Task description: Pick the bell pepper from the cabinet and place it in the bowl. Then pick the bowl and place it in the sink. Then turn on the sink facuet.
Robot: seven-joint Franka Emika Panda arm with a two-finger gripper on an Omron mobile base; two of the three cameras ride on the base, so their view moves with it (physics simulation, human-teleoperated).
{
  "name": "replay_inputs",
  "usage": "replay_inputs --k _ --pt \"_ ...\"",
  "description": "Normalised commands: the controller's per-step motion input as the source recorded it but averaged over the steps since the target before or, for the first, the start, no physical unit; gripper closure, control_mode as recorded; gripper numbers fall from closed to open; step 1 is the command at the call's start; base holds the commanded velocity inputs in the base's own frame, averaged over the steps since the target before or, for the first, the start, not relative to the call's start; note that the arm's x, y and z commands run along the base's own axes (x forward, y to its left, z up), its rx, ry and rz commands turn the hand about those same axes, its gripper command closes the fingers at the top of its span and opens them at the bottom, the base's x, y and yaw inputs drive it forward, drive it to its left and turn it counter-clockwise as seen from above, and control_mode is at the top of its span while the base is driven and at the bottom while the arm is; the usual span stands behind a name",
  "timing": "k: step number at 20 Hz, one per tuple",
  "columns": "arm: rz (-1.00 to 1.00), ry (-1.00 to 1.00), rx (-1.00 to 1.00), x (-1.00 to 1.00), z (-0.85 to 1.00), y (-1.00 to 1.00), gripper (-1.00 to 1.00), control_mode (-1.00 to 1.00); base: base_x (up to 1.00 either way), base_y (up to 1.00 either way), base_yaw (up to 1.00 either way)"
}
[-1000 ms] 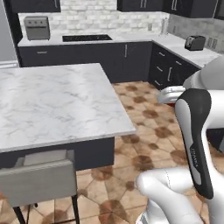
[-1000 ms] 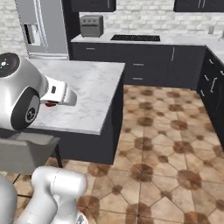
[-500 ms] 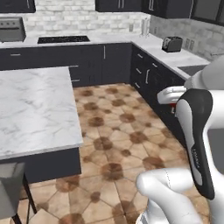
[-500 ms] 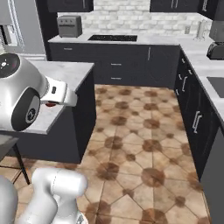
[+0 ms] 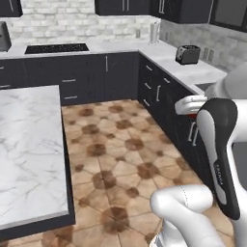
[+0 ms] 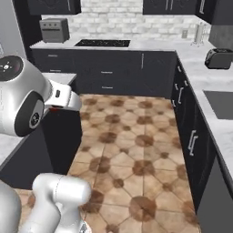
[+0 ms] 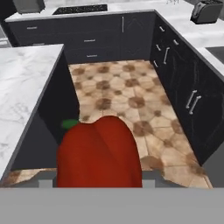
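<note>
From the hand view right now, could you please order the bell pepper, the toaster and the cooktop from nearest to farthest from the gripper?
1. The bell pepper: right at the gripper, covering its fingertips.
2. and 3. The toaster, on the counter at upper right, and the cooktop, on the far counter at top: both far, too close to call.

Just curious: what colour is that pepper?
Glossy red bell pepper, green stem; hand view shows it best.
</note>
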Motion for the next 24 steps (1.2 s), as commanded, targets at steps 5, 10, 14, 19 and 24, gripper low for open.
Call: replay_inputs --k 5,10,14,19,24 --pt "0.0 0.0 0.0 0.0 0.0 0.0 1.0 1.0 1.0 0.0 -0.06" --pt "0.0 0.0 0.0 0.0 0.0 0.0 1.0 1.0 1.0 -0.08 -0.02" --pt "0.0 0.0 0.0 0.0 0.0 0.0 1.0 1.0 1.0 -0.12 -0.01" --pt "0.0 0.0 0.0 0.0 0.0 0.0 1.0 1.0 1.0 -0.14 -0.01" --pt "0.0 0.0 0.0 0.0 0.0 0.0 1.0 1.0 1.0 -0.17 -0.01"
